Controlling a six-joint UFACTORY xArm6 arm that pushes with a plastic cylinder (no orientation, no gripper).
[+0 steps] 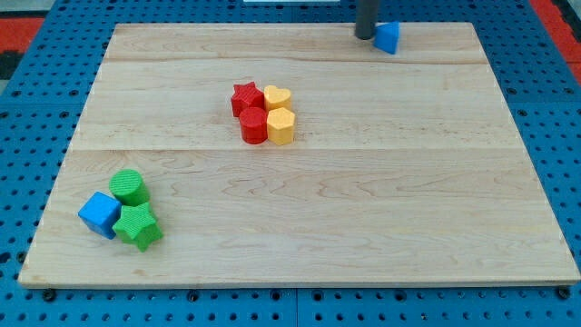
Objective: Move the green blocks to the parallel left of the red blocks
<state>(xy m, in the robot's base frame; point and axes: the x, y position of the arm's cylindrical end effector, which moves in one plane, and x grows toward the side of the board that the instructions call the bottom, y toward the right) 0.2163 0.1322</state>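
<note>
A green cylinder point(129, 186) and a green star point(137, 225) lie at the board's lower left, touching a blue cube point(99, 214). A red star point(245, 96) and a red cylinder point(253, 125) sit near the board's upper middle, with a yellow heart point(277, 96) and a yellow hexagonal block point(281, 126) touching them on the right. My tip point(364, 36) is at the view's top, right of centre, just left of a small blue block point(388, 36). It is far from the green and red blocks.
The wooden board point(408, 209) lies on a blue pegboard table point(18, 182). A red patch shows in the view's top corners.
</note>
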